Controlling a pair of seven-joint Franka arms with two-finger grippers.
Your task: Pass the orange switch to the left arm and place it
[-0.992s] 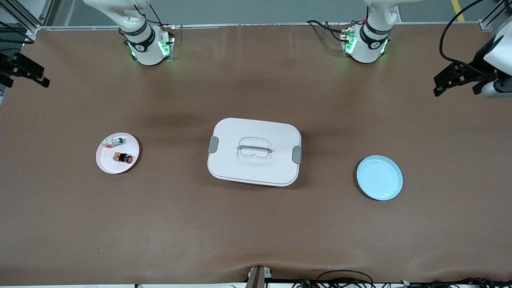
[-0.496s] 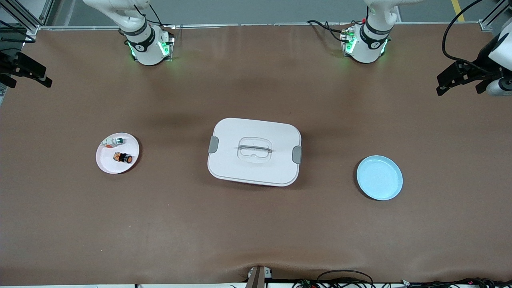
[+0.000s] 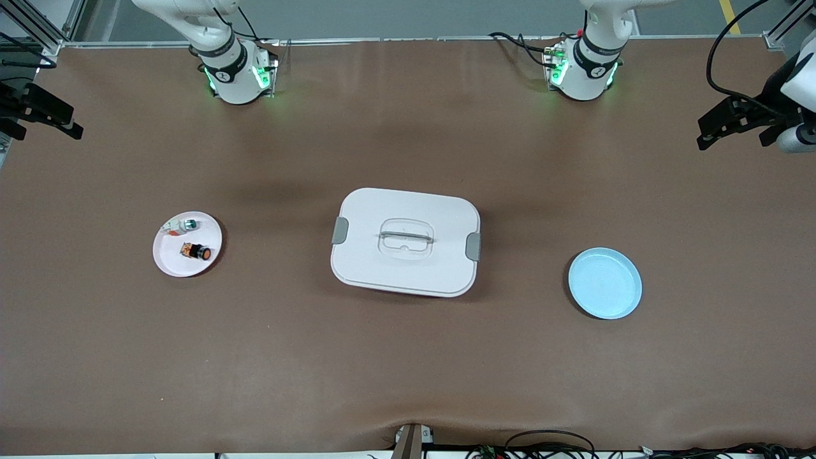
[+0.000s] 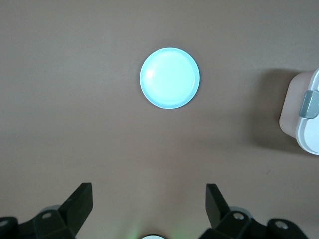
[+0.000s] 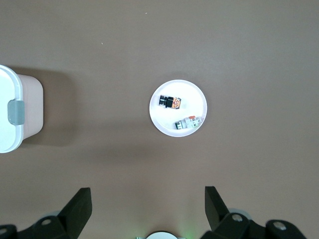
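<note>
The orange switch (image 3: 196,251) lies on its side on a small white plate (image 3: 167,266) toward the right arm's end of the table, its orange face turned toward the box. In the right wrist view the switch (image 5: 169,102) lies on the same plate (image 5: 197,97). The white lidded box (image 3: 405,242) sits mid-table, and its latched ends show in the wrist views (image 4: 306,114) (image 5: 12,114). My right gripper (image 3: 48,124) (image 5: 147,191) hangs open high over its end of the table. My left gripper (image 3: 733,131) (image 4: 148,191) hangs open high over the other end.
A small white part with a green button (image 3: 182,224) (image 5: 188,122) shares the plate with the switch. An empty light-blue plate (image 3: 605,283) (image 4: 169,78) lies toward the left arm's end. Brown mat covers the table.
My left gripper has drifted slightly outward toward its end of the table. The right gripper has barely shifted. Nothing on the table has moved.
</note>
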